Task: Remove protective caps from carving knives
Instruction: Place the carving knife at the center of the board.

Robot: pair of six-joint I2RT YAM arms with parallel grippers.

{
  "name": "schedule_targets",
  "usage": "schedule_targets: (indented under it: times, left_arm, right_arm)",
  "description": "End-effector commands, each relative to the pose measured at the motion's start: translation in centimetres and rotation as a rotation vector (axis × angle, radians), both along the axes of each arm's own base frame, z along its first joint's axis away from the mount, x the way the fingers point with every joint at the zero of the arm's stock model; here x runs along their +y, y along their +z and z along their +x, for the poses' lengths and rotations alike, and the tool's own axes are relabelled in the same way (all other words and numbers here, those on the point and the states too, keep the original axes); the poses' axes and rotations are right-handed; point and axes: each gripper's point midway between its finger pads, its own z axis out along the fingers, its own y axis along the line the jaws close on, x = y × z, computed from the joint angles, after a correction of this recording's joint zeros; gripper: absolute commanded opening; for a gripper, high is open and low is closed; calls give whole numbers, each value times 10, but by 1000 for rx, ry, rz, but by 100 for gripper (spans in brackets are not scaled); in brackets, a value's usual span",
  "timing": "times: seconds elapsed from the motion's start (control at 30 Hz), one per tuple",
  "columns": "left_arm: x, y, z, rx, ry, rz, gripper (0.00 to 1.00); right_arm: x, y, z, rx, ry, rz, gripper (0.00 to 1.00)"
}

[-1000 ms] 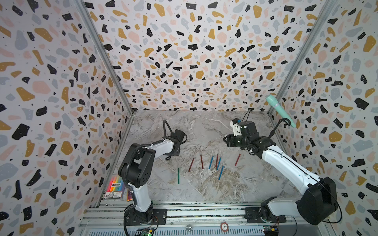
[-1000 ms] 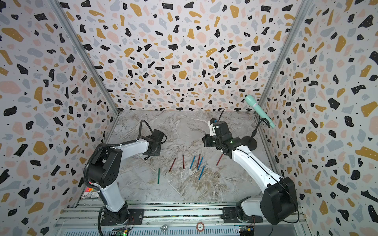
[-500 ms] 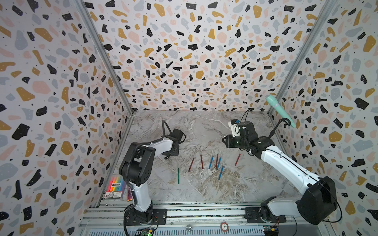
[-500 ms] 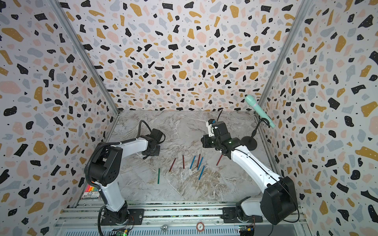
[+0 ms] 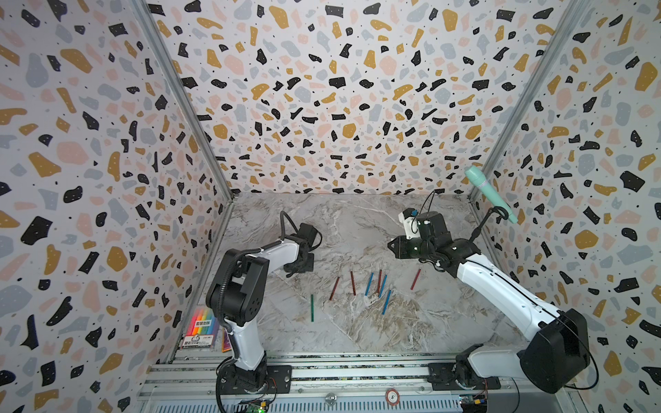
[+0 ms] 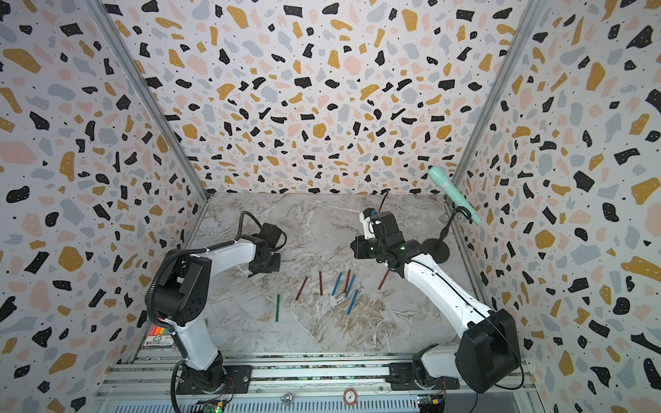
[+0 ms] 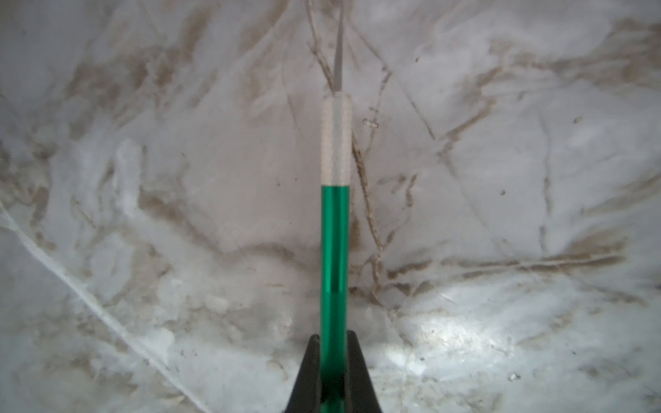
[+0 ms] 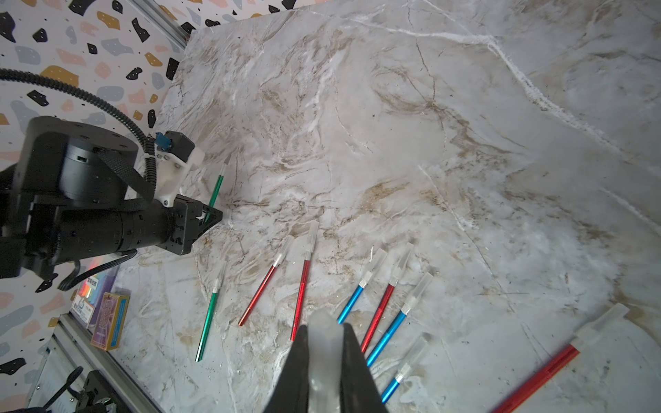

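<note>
My left gripper (image 7: 333, 338) is shut on a green carving knife (image 7: 334, 250); its knurled collar and bare grey blade (image 7: 339, 53) point away over the marble. In the right wrist view that knife (image 8: 216, 187) sticks out of the left gripper (image 8: 214, 214). A translucent protective cap (image 8: 323, 336) stands between the fingers of my right gripper (image 8: 323, 330), which is shut on it. Several more carving knives, among them a green one (image 8: 207, 314), a red one (image 8: 300, 293) and a blue one (image 8: 390, 332), lie on the table with their caps on. Both top views show the grippers apart, left gripper (image 5: 298, 266) and right gripper (image 5: 391, 246).
A mint-green microphone (image 5: 490, 191) leans on a stand at the back right, its round base (image 6: 436, 248) behind my right arm. A rainbow pen pack (image 5: 202, 327) and a small box (image 8: 109, 320) lie at the front left by the wall. Patterned walls enclose three sides.
My right gripper has shifted a little to the left with the cap. The left arm has barely moved.
</note>
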Motion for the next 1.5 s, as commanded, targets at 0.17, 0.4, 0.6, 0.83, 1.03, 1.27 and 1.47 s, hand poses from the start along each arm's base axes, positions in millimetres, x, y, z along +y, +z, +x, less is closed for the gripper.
schedule_targets:
  times: [0.17, 0.4, 0.6, 0.83, 1.03, 1.27, 1.47]
  left_arm:
    - [-3, -43, -57, 259, -9, -33, 18]
    - [0, -52, -59, 281, -12, -5, 21]
    - [4, -48, -52, 264, -17, 25, 21]
    - [8, -38, -43, 225, -12, 50, 25]
    - [6, -4, -24, 125, -1, 42, 45]
    - [1, 91, 7, -148, 29, -37, 70]
    - [10, 156, -1, -386, 78, -112, 86]
  right_arm:
    - [8, 19, -5, -20, 52, 11, 0]
    - [12, 19, -8, -18, 67, 16, 0]
    - [13, 18, -9, -19, 70, 11, 0]
    - [9, 8, -6, -4, 55, -23, 0]
    - [-8, -21, 12, 69, -3, -142, 0]
    - [-44, -72, 61, 194, -105, -323, 0]
    - [-57, -120, 95, 308, -135, -546, 0]
